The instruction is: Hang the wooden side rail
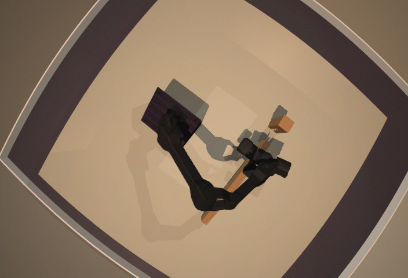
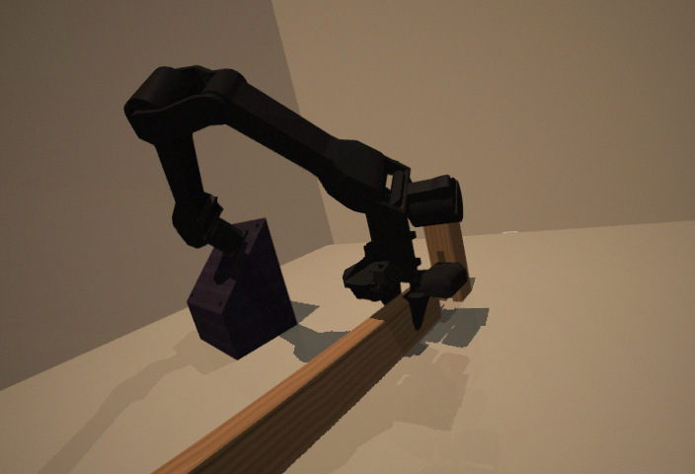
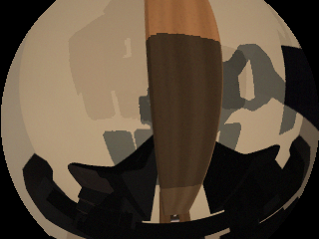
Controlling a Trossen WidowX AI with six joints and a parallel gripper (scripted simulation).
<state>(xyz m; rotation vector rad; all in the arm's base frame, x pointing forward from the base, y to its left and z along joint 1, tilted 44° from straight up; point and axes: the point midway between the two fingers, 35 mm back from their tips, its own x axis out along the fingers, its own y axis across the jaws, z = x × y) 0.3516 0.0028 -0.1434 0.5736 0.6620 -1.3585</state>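
The long wooden side rail (image 1: 235,184) (image 2: 315,385) (image 3: 179,94) lies slantwise on the table, its hooked end pointing at the headboard post (image 1: 281,123) (image 2: 449,246). The post is a short upright wooden block. My gripper (image 1: 259,154) (image 2: 410,307) (image 3: 174,135) is shut on the rail near its hooked end, one finger on each side. The steel hooks (image 1: 269,139) show as small grey bits at the rail's tip, a short way from the post and not touching it. In the side view my wrist hides the hooks and part of the post's slot. The rail's far end (image 1: 206,219) is down near the table.
The arm's dark purple base block (image 1: 155,108) (image 2: 242,301) stands left of the rail. The arm's elbow reaches over the rail's middle. A dark border (image 1: 63,81) rims the tan table top.
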